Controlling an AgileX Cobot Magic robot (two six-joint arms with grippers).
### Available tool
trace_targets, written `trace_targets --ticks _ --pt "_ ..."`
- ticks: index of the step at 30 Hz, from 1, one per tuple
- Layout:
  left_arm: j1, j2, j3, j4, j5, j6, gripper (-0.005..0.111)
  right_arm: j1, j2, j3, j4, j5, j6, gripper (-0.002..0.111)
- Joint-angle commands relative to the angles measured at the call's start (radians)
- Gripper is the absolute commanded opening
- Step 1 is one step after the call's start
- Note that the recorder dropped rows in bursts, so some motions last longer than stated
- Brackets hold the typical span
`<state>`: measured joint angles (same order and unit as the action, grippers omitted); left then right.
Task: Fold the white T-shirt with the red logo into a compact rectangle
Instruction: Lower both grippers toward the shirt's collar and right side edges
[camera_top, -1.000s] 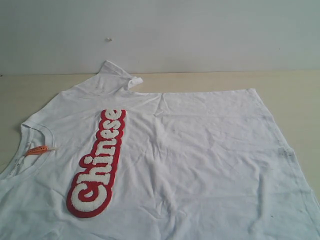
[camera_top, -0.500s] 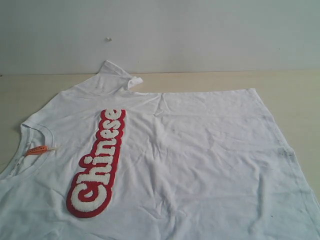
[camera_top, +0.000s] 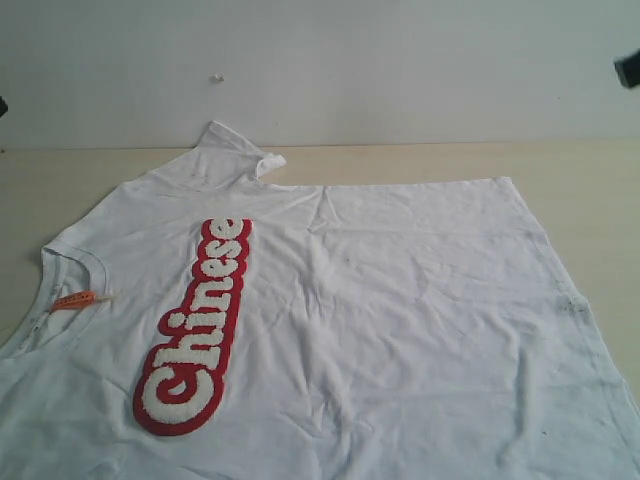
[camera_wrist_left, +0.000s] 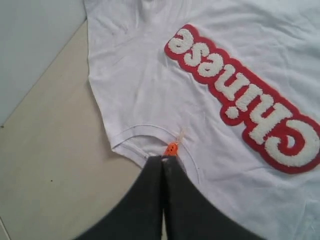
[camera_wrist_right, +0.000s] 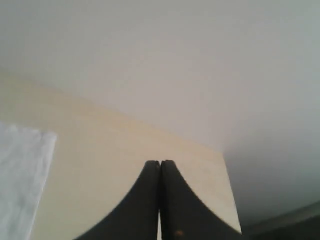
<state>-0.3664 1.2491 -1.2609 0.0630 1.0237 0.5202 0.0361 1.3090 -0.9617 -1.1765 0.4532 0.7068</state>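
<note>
The white T-shirt (camera_top: 400, 320) lies spread flat on the table, front up, with its neck opening (camera_top: 70, 270) to the left and a sleeve (camera_top: 228, 152) at the back. The red logo (camera_top: 195, 330) runs along the chest, and an orange tag (camera_top: 78, 299) sits at the collar. In the left wrist view my left gripper (camera_wrist_left: 162, 159) is shut and empty, over the collar just by the orange tag (camera_wrist_left: 171, 148), with the red logo (camera_wrist_left: 245, 95) beyond. My right gripper (camera_wrist_right: 160, 163) is shut and empty over bare table, beside a shirt corner (camera_wrist_right: 20, 175).
The light wooden table (camera_top: 580, 170) ends at a pale wall (camera_top: 400, 70) behind the shirt. A dark part of the right arm (camera_top: 628, 70) shows at the top right edge, and a dark sliver (camera_top: 2, 106) at the left edge. The table's corner (camera_wrist_right: 225, 165) shows in the right wrist view.
Dark parts of the arms have come into the exterior view at the top right and left edges. The shirt has not moved.
</note>
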Motion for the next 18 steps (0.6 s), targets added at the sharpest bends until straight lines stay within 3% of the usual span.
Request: trace_targets --ticks 1,4,9,18 --pt "-0.005 -0.001 -0.007 -0.028 -0.017 -0.009 0.000 -0.001 0.017 0.002 0.643 -0.013 -0.839 0.000" --pt "-0.005 -0.001 -0.007 -0.030 -0.027 -0.009 0.000 0.010 0.041 -0.013 0.898 0.108 -1.380 0.000" --pt "-0.005 0.022 -0.007 -0.063 -0.034 0.025 0.000 0.010 0.090 -0.055 1.019 0.164 -1.478 0.000" --pt "-0.063 0.261 -0.007 0.013 0.081 0.152 0.000 0.010 0.202 -0.117 1.286 0.390 -1.958 0.000"
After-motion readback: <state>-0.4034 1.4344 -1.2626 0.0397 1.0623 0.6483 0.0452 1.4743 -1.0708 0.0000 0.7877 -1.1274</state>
